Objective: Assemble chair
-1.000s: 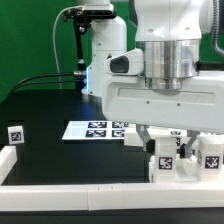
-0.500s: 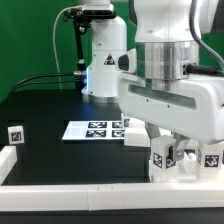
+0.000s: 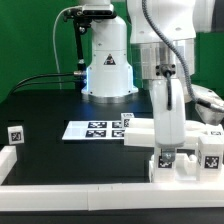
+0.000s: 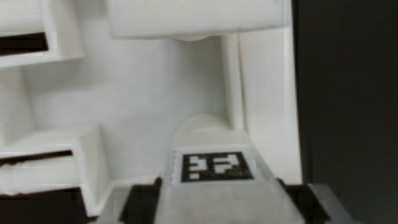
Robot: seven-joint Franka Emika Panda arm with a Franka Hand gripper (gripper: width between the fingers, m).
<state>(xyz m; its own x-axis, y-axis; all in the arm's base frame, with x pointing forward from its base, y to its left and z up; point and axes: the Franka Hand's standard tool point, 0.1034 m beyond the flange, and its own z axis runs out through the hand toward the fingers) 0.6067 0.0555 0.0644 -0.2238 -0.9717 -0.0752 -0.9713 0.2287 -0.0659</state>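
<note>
My gripper [image 3: 165,152] points straight down at the front on the exterior view's right, its hand seen edge-on. In the wrist view the gripper [image 4: 222,206] is shut on a white tagged chair piece [image 4: 217,160], which fills the gap between the dark fingers [image 4: 143,205]. That piece [image 3: 163,160] stands among other white chair parts [image 3: 212,150] low on the table. Beyond it in the wrist view lies a larger white chair panel [image 4: 169,90] with slots. Another small tagged chair piece [image 3: 15,133] stands alone at the exterior view's left.
The marker board [image 3: 92,128] lies flat mid-table. White border rails [image 3: 90,190] run along the front and the left edge. The arm's base [image 3: 108,60] stands behind. Black table [image 4: 347,100] shows beside the panel.
The hand has turned about its vertical axis, from broadside to edge-on in the exterior view, while staying over the chair parts at the front right.
</note>
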